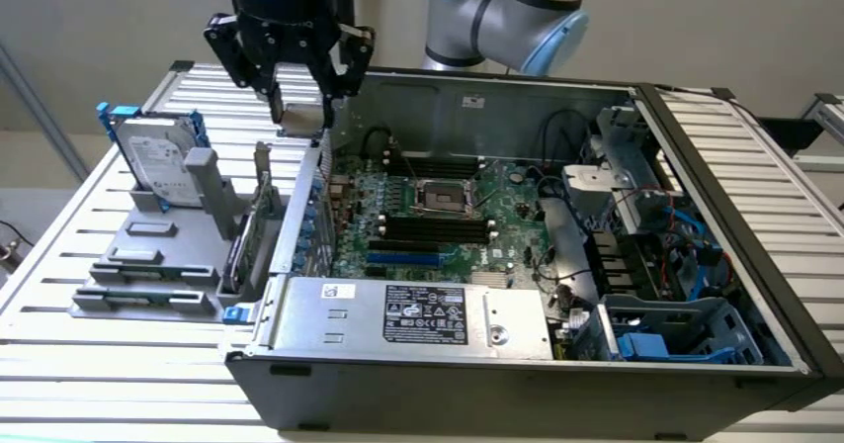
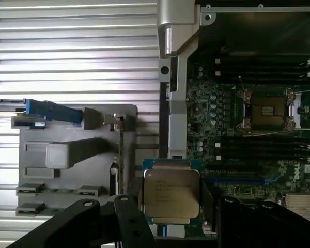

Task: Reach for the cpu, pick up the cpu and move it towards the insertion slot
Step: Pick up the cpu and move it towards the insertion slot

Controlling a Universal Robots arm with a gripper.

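Note:
The cpu, a flat square chip with a silver-grey top on a green rim, sits between my black fingers. My gripper is shut on it. In the exterior view the gripper hangs above the open computer case's wall on the exterior view's left, with the cpu at its tips, well above the board. The insertion slot, a square socket with a shiny metal frame and dark centre, lies on the motherboard to the exterior view's right of the gripper. Its frame also appears in the wrist view.
A grey fixture outside the case carries a hard drive in a blue frame and upright parts. Inside the case are black memory slots, a power supply, cables and a drive bay. The case stands on a slatted metal table.

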